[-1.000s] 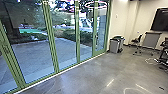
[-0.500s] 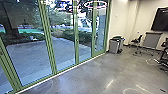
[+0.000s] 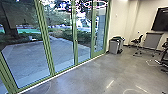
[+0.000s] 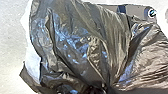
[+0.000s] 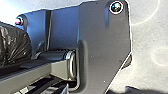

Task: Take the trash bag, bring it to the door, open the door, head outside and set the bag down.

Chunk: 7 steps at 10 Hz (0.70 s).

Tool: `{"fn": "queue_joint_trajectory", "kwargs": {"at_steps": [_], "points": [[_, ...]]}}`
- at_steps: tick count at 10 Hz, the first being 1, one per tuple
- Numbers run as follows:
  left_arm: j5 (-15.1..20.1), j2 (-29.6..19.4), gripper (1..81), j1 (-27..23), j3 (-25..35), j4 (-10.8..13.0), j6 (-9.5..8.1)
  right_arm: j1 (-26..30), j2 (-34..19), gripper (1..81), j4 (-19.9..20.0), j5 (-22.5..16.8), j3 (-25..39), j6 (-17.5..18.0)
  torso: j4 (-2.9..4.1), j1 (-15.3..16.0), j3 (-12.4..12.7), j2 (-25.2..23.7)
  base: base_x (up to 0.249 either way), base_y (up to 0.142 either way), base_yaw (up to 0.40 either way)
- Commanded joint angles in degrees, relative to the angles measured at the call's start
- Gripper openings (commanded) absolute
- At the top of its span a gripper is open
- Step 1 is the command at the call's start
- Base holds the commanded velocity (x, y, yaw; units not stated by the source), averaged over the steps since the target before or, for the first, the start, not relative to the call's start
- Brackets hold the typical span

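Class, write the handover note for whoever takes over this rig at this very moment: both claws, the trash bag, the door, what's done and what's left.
Left claw: grip can't be confirmed; the dark trash bag is close up in its wrist view, folds gathered together, so it probably carries it.
Right claw: state can't be told.
Door: green-framed glass panels ahead and to the left look closed; paved yard beyond.
Done: bag apparently picked up. Robot is indoors.
Left: reach door, open it, go outside, put bag down.
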Motion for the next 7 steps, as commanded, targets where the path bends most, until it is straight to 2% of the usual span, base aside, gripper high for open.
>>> {"fn": "queue_joint_trajectory", "kwargs": {"at_steps": [1, 7], "points": [[4.8, -0.4, 1.0, -3.3, -0.2, 0.2, 0.29, 3.0, -0.2, 81.1, -0.2, -3.3, -0.1, -0.1, 0.00, 0.0, 0.0, 0.0, 0.141, -0.067, 0.000], [4.8, -0.4, 1.0, -3.3, -0.2, 0.2, 0.29, 3.1, 0.0, 81.1, -0.2, -3.2, -0.2, -0.2, 0.00, 0.0, 0.0, 0.0, 0.141, -0.067, 0.000]]}}
